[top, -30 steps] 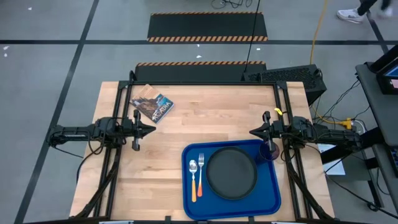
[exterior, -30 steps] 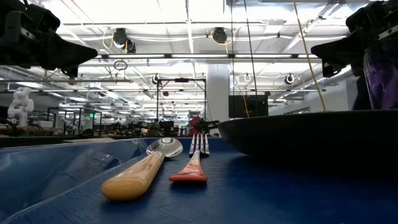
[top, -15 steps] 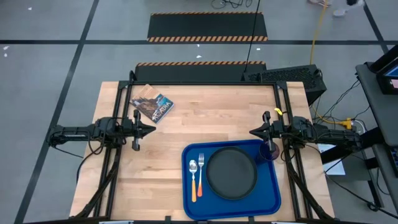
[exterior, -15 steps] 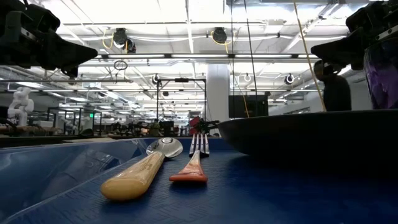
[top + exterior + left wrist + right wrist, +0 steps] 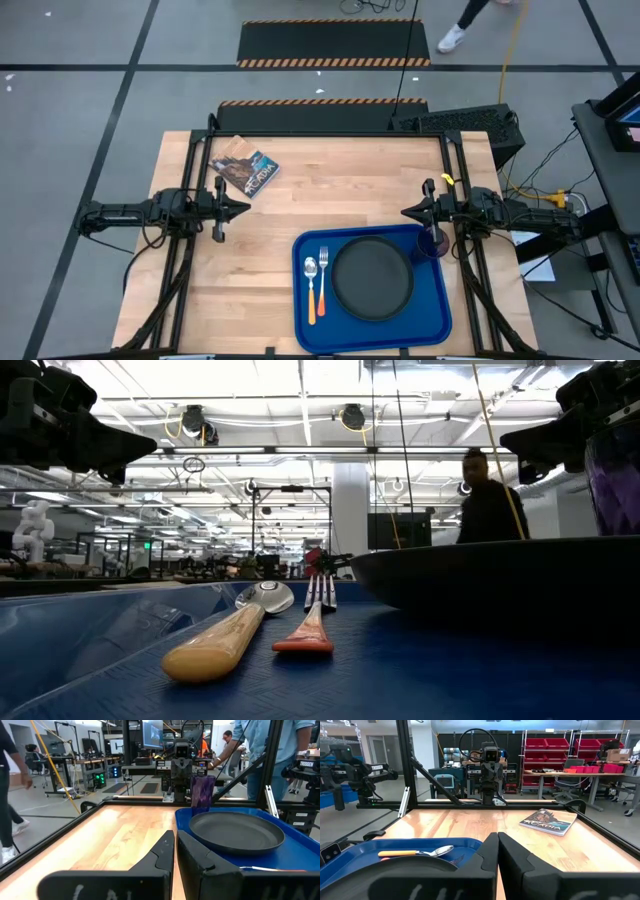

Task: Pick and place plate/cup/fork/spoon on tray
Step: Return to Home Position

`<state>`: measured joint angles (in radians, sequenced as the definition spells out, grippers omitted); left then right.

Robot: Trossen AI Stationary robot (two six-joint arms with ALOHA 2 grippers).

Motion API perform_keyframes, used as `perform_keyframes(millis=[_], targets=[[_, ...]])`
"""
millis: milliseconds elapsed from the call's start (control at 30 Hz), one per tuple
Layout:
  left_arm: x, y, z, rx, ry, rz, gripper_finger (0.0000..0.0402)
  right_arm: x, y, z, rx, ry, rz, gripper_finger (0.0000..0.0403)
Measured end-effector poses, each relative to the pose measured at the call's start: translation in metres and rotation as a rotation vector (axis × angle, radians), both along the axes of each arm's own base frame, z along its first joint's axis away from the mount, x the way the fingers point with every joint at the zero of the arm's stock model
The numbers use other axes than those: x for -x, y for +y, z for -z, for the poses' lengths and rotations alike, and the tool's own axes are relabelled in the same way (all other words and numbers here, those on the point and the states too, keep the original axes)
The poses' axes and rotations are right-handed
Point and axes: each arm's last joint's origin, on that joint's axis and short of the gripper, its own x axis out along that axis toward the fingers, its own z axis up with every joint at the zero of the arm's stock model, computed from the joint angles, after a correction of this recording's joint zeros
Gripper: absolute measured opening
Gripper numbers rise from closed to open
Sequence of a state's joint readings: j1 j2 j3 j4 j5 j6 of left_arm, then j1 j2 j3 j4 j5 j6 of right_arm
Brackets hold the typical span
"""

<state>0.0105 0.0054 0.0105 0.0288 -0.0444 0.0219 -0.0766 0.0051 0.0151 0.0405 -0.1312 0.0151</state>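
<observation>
The blue tray [image 5: 435, 320] lies at the table's near right. On it rest the dark plate [image 5: 372, 277], the purple cup [image 5: 432, 243] upright at the far right corner, and the fork [image 5: 322, 275] and spoon [image 5: 311, 290] side by side at its left. My left gripper [image 5: 246, 208] hovers shut over the table's left. My right gripper [image 5: 404, 213] hovers shut just beyond the tray's far edge. In the left wrist view the plate [image 5: 235, 830] and cup [image 5: 202, 794] show on the tray. Both grippers are empty.
A booklet [image 5: 246, 170] lies flat at the table's far left, also in the right wrist view [image 5: 549, 821]. Black frame rails run along the table's sides. A person [image 5: 490, 510] walks in the room beyond the far edge. Bare wood lies between the arms.
Both arms have kept still. A person has walked across the room behind the table's far edge.
</observation>
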Motion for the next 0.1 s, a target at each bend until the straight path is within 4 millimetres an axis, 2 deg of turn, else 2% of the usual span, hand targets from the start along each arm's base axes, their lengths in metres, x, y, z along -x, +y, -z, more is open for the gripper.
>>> perform_keyframes(millis=[100], targets=[[0.0, 0.0, 0.0, 0.0, 0.0, 0.0, 0.0024, 0.0, 0.0, 0.0, 0.0, 0.0, 0.0, 0.0]])
